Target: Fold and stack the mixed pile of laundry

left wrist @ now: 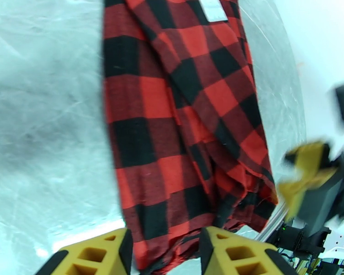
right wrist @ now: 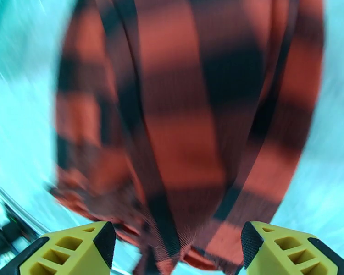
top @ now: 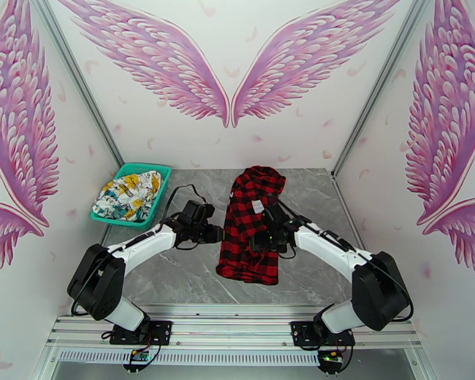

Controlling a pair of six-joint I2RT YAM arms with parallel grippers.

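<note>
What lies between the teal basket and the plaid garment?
In the top view, the left end effector and its black cable, above bare grey table.

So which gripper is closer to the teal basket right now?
Left. The left gripper sits at the plaid garment's left edge, on the basket's side; the right gripper is over the garment, farther from the basket.
</note>
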